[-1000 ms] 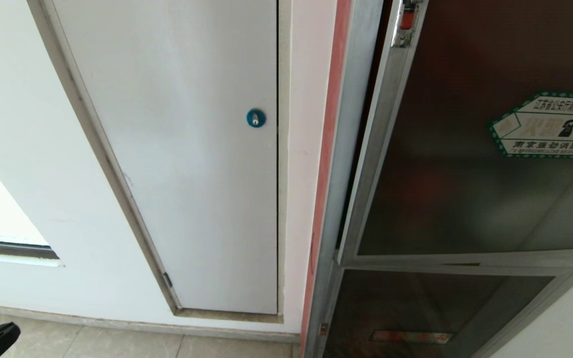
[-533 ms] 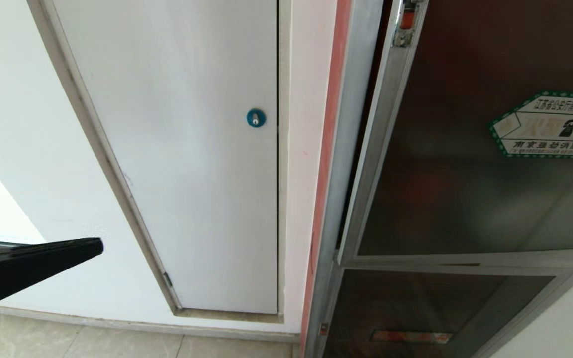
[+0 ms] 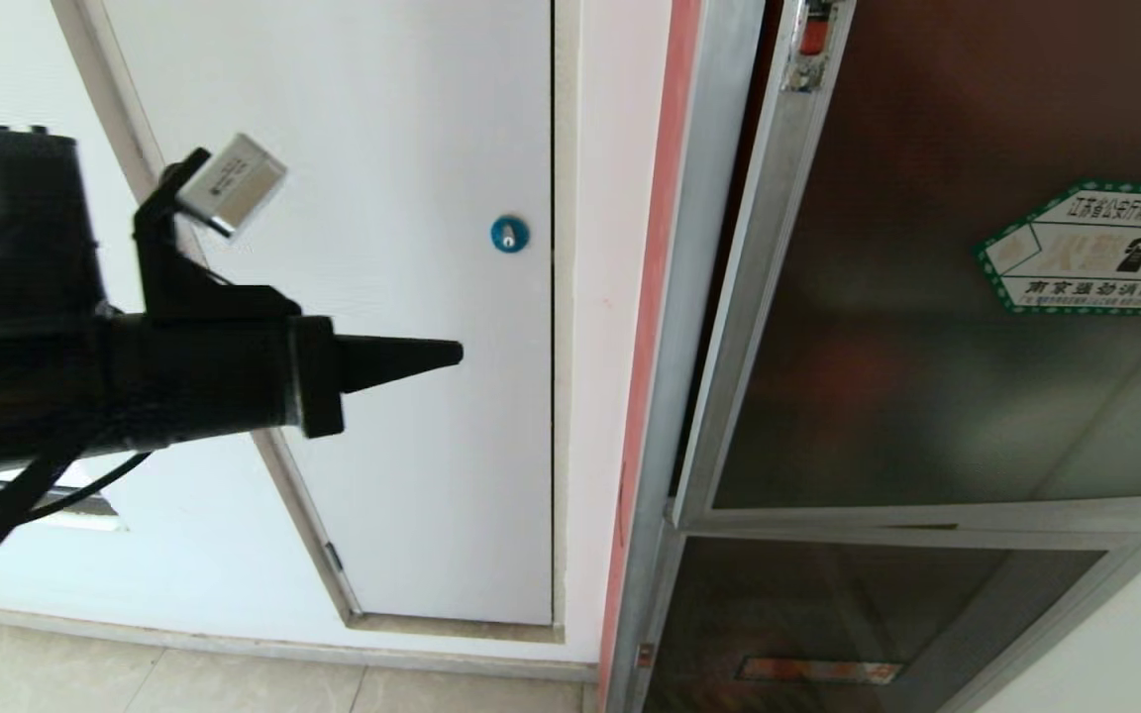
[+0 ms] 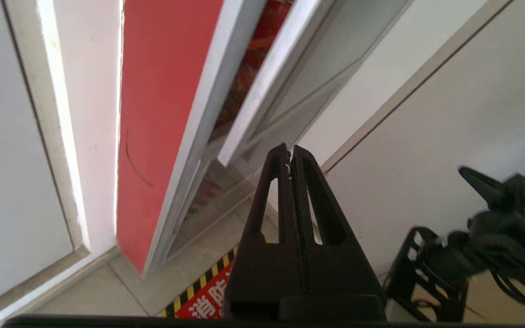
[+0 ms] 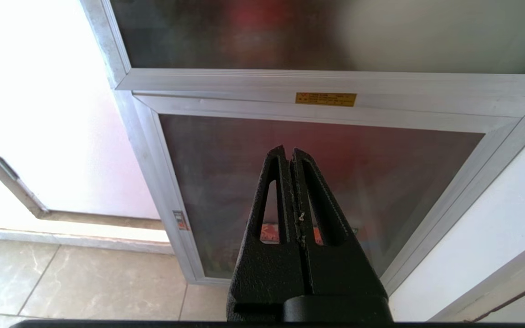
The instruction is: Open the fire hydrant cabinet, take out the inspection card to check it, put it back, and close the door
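Since a second ago the left end effector [image 3: 447, 353] has swung up from the lower left corner of the head view to hang before the white panel [image 3: 382, 396], below its blue lock [image 3: 509, 235], fingers clenched on nothing. The door [image 3: 927, 297] stands slightly ajar, as before, from the fire hydrant cabinet [image 3: 719, 198]. Only the left wrist view shows the red inside through that gap and a hazard-striped floor sign [image 4: 203, 300] reading "消防". The right end effector [image 5: 290, 157], clenched and empty, faces the lower glass panel [image 5: 226, 173]. The hexagonal sticker [image 3: 1095, 248] carries Chinese print. No inspection card is visible.
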